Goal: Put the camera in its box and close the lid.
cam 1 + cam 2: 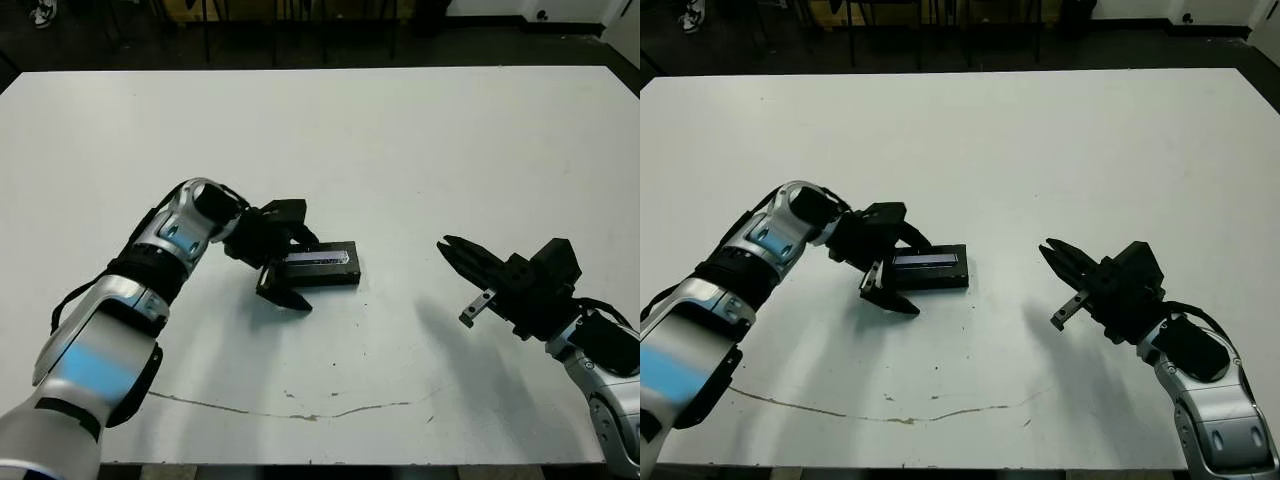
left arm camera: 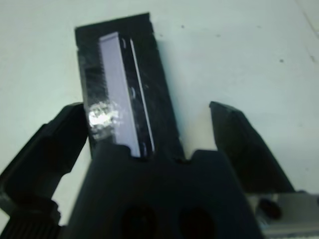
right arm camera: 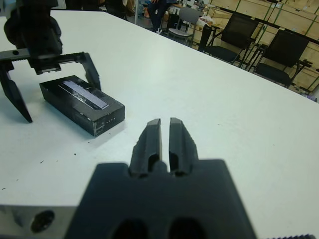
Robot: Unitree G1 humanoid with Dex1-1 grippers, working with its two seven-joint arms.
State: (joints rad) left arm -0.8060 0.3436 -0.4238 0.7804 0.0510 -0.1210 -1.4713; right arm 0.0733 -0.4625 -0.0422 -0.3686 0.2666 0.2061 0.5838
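The lid [image 1: 322, 258] sits on the box [image 3: 82, 118], its grey stripe up, the closed pack lying with its long axis across the white table [image 1: 400, 140] near its middle. The camera is out of sight, presumably inside. The left gripper [image 1: 288, 262] straddles the box's left end, fingers spread, gripping nothing. The right gripper [image 3: 164, 142], fingers nearly together and empty, hangs well apart to the right.
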